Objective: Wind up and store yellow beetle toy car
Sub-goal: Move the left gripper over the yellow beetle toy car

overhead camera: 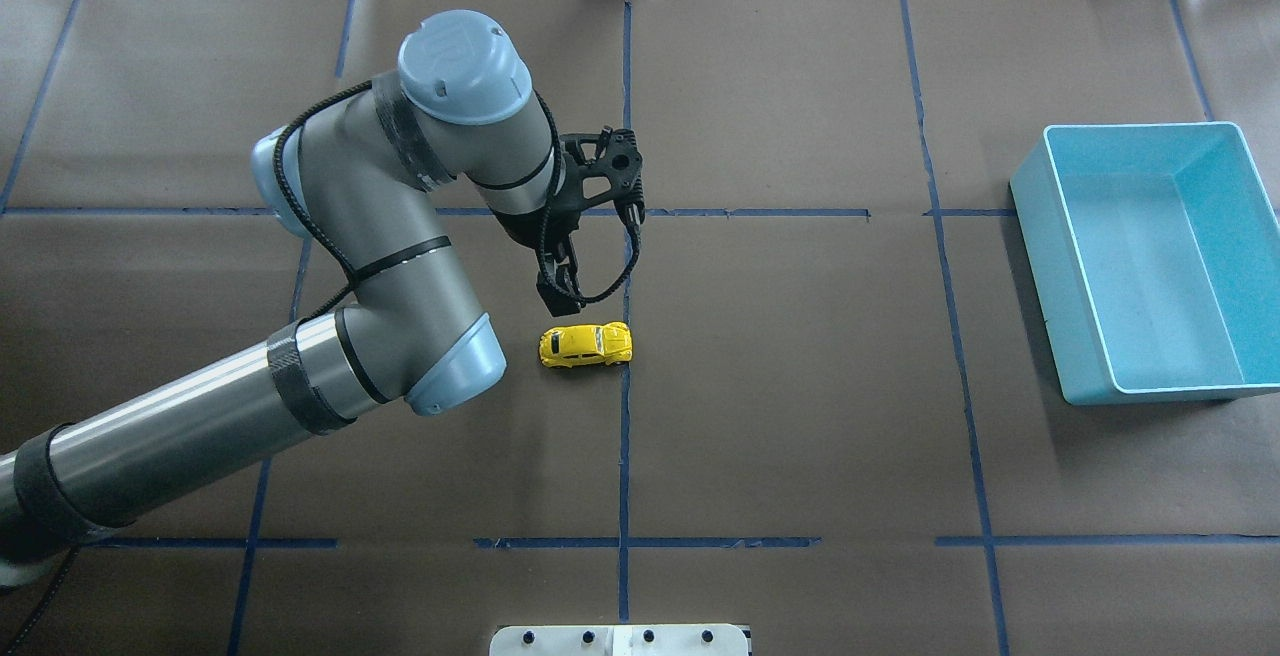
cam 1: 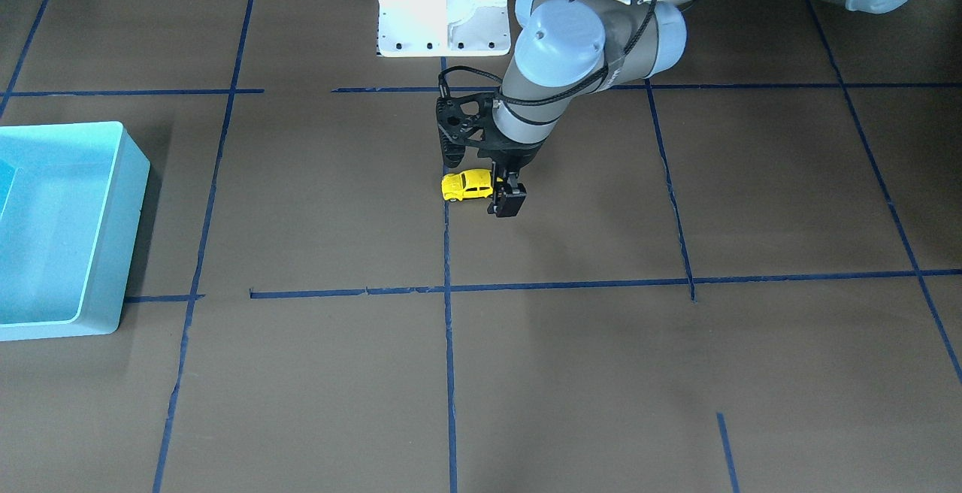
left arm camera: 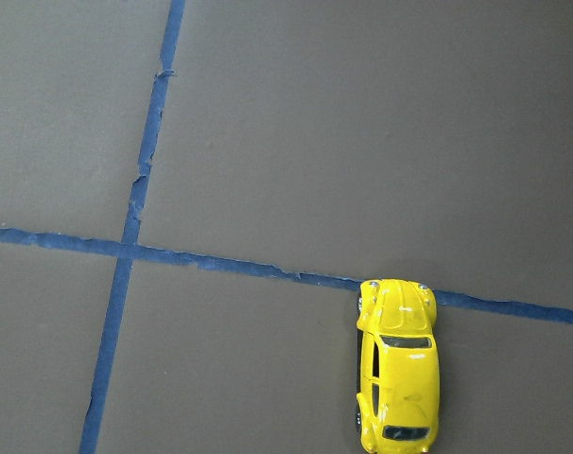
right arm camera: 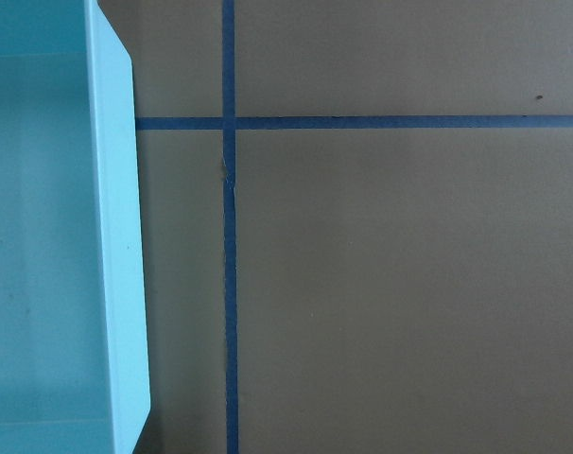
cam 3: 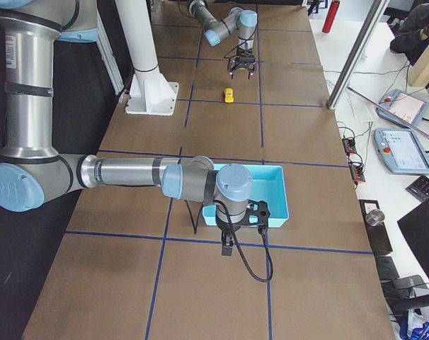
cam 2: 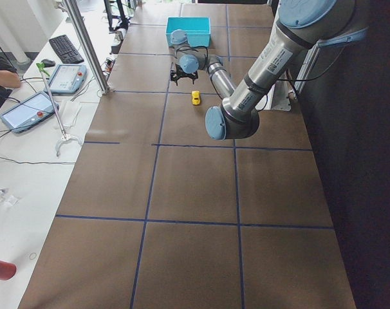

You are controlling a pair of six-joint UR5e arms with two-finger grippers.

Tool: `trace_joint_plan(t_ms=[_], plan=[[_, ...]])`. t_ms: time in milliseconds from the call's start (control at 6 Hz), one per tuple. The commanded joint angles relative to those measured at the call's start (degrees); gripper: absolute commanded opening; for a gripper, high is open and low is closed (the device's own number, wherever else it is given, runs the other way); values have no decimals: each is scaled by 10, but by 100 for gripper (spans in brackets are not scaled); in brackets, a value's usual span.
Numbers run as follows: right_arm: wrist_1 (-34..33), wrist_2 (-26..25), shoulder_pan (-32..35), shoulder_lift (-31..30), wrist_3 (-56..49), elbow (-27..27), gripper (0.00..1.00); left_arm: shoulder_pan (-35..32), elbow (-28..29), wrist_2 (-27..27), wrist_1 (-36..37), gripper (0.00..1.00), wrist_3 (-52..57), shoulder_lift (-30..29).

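One yellow beetle toy car (overhead camera: 586, 345) and one blue bin (overhead camera: 1150, 266) were on the table, well apart. The car sat on its wheels across a blue tape line (overhead camera: 624, 436), free of the left gripper (overhead camera: 560, 298) just beside it; that claw was wide open. Only the exterior right view showed the right gripper (cam 3: 229, 248), beside the bin, likewise wide open.
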Motion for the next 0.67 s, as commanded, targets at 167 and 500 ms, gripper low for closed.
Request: trace_joint_plan(t_ms=[167,500], plan=[[0,0,1,0,0,0,100,39,15,14,48,100,-2,-27],[0,0,1,1,0,0,100,49,51,34,106,100,5,-55]])
